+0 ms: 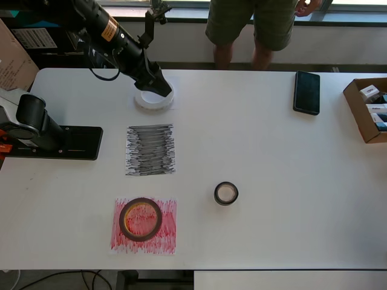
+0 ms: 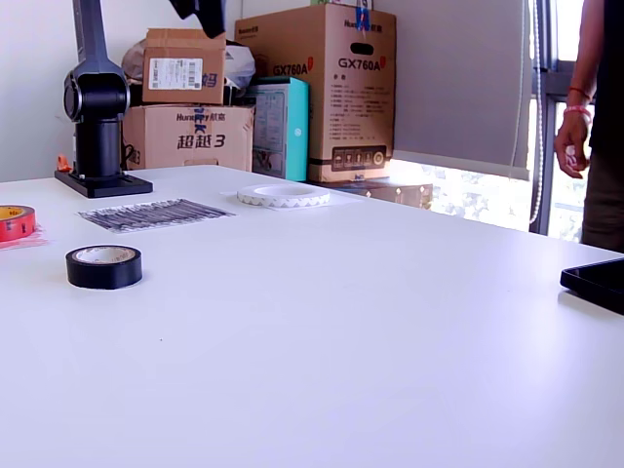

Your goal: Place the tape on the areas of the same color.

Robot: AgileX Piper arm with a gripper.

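The red roll (image 1: 140, 219) (image 2: 14, 221) lies on the red-scribbled sheet (image 1: 168, 232). A small black roll (image 1: 226, 193) (image 2: 103, 266) stands on the bare table, to the right of the sheets in the overhead view. Nothing lies on the black-scribbled sheet (image 1: 150, 150) (image 2: 154, 213). The white ring (image 1: 154, 101) (image 2: 285, 196) lies flat at the far end of the row; a white sheet under it hardly shows against the table. My gripper (image 1: 159, 88) (image 2: 207, 14) hangs above the ring, apart from it. Its fingers are cut off in the exterior view and dark from overhead.
The arm's base (image 1: 51, 138) (image 2: 97, 117) stands at the overhead view's left. A black phone (image 1: 306, 92) (image 2: 597, 283) and an open cardboard box (image 1: 367, 109) lie at the right. A person (image 1: 251, 27) stands at the far edge. Stacked cartons (image 2: 322, 88) sit behind the table.
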